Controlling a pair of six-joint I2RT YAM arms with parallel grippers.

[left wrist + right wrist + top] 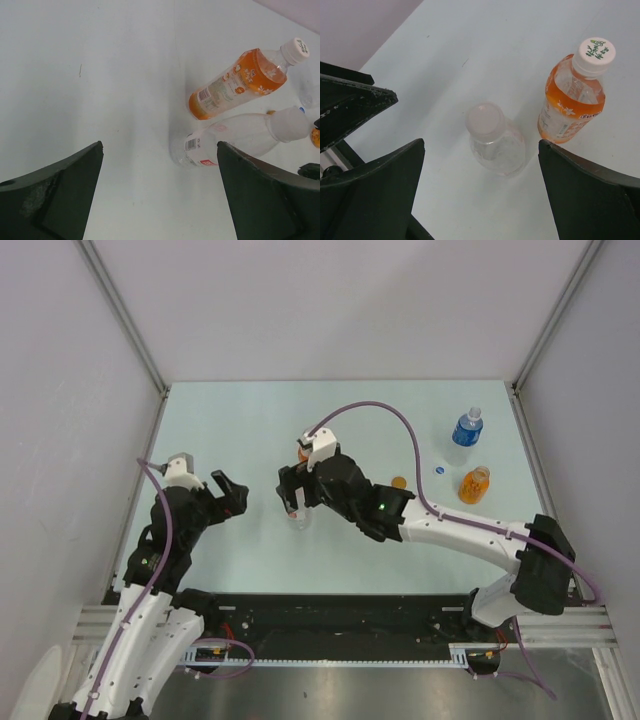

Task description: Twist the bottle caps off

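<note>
Near the middle of the counter [230, 420] a clear bottle [497, 147] stands upright with its translucent white cap [485, 120] on. The right gripper [481, 142] hangs over it, fingers spread wide on either side and touching nothing. Just beyond, toward the far edge, an orange-drink bottle [572, 107] wears a white printed cap [594, 54]; from overhead the right wrist hides most of it. The left gripper [160, 145] hovers toward the left edge, fingers also spread and empty, with only their ends showing in its wrist view. Near the right edge stand a blue-labelled bottle [466, 428] and another orange bottle [475, 484]; they are too small to tell whether either is capped. Beside them lie an orange cap [399, 481] and a small blue cap [439, 471].
</note>
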